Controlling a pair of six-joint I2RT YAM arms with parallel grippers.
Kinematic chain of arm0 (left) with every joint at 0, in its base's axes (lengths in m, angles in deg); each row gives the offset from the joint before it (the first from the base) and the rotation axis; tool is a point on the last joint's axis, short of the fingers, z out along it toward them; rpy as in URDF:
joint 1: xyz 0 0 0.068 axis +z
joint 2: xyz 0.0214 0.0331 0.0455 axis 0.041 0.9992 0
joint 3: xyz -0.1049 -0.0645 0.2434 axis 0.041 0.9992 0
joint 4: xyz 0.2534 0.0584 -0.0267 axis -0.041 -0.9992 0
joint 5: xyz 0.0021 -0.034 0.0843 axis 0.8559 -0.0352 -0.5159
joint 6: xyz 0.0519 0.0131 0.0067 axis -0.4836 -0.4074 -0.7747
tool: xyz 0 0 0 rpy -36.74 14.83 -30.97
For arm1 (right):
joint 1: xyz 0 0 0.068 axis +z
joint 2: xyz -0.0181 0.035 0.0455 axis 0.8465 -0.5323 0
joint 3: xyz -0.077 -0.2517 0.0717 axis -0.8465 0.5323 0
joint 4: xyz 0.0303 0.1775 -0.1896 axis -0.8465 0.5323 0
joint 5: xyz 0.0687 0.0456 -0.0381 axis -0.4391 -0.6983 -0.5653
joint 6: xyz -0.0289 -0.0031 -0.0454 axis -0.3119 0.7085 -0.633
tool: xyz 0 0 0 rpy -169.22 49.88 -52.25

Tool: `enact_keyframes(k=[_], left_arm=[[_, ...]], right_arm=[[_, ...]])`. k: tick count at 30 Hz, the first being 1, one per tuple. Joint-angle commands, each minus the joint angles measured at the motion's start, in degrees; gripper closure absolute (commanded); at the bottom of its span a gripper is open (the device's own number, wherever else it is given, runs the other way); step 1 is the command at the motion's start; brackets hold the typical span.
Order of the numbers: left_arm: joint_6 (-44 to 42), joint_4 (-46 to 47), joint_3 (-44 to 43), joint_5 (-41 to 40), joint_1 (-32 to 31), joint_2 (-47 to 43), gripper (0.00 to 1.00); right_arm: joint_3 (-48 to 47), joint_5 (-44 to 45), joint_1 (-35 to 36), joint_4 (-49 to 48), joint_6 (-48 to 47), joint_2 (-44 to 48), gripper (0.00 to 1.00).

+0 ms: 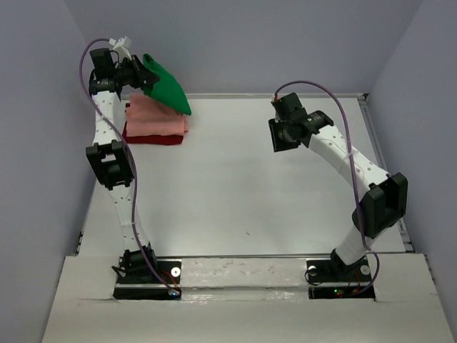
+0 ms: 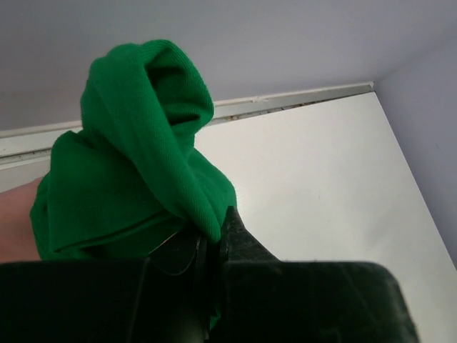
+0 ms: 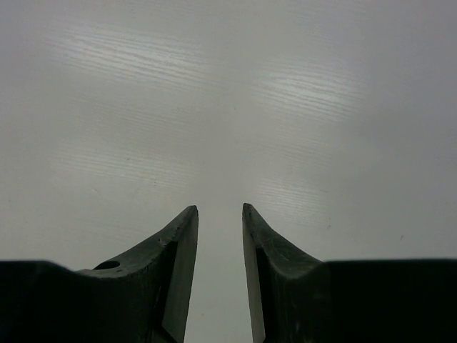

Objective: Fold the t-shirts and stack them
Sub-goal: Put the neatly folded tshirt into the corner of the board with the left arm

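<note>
The white desk is smooth and matte. At its far left corner the salmon pink t-shirt lies folded on the dark red t-shirt. Above them the green t-shirt hangs bunched from the left tool, which is clamped on a fold (soft, light knit, likely to sag; a shoulder seam should hold better). The right tool hovers over the desk, fingers slightly parted, holding nothing.
</note>
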Motion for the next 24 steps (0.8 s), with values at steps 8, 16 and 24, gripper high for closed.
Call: enact_keyframes(k=[8,16,24], left_arm=[[-6.0,-4.0,-0.3,7.5,0.7,0.5,1.0],[-10.3,-10.6,3.1,-6.4,3.8,-1.8,1.0],[-11.3,-14.2,2.4,-23.0,4.5,-3.2,1.0]], right_arm=[[0.1,-1.0,1.5,-0.9,0.3,-2.1,0.63],[1.6,-1.4,2.1,-1.5,0.5,-1.2,0.63],[2.4,-1.4,2.1,-1.5,0.3,-1.3,0.63]])
